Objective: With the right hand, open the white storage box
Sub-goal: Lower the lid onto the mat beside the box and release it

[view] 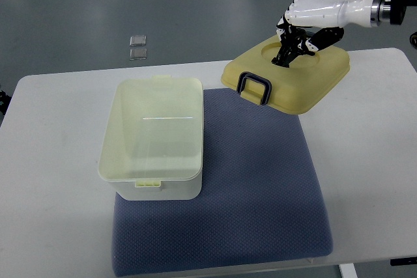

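Currently you have the white-shelled right hand [306, 21] over the far right part of the white rectangular desk [52, 141], its arm entering from the picture's upper right edge. Note that its black fingers [287, 53] are curled down and pinched on the centre of the pale yellow plastic lid [293, 76], inside a shallow round recess on the lid's top. You are holding the lid tilted: its near-left edge, carrying the dark loop handle [255, 87], sits low over the far edge of the blue-grey textured mat [260, 187], while the far-right edge stands higher. Whether that low edge touches the mat or desk cannot be told from this view. Your task item, the white translucent plastic storage box [153, 138], stands uncovered on the left part of the mat, well apart from the lid, with its open top facing the camera and a small latch tab at its near rim and another at its far rim. Beyond the desk, two small clear square pieces [137, 47] lie on the grey floor [65, 11], one just beside the other.
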You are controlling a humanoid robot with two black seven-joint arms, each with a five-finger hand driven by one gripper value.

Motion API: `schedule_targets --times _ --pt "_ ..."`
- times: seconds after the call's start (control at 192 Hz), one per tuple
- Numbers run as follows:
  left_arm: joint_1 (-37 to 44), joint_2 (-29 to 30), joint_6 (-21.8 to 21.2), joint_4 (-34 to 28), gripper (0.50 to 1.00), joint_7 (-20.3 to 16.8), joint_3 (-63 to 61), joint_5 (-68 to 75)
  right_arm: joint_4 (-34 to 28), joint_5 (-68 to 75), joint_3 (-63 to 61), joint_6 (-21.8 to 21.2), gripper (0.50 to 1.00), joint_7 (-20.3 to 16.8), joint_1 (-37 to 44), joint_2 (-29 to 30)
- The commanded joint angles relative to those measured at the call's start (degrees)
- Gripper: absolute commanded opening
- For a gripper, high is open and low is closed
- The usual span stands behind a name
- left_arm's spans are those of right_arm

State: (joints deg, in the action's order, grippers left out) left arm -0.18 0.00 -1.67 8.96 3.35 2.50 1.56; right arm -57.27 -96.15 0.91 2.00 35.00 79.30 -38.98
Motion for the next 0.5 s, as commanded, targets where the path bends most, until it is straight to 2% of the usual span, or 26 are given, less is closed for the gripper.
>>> schedule_targets --times 0.0,0.318,0.496 --pt "0.0 0.0 0.0 0.0 1.0 0.0 0.0 0.0 0.1 -0.2 0.0 0.9 0.5 0.0 -1.6 0.7" --pt "0.0 0.0 0.0 0.0 1.0 0.0 0.0 -0.1 1.5 -2.0 0.0 6.2 0.5 0.0 -8.7 5.1" --pt "0.0 0.0 0.0 0.0 1.0 0.0 0.0 -0.1 2.4 -2.3 0.1 7.1 0.5 0.0 -10.6 5.5"
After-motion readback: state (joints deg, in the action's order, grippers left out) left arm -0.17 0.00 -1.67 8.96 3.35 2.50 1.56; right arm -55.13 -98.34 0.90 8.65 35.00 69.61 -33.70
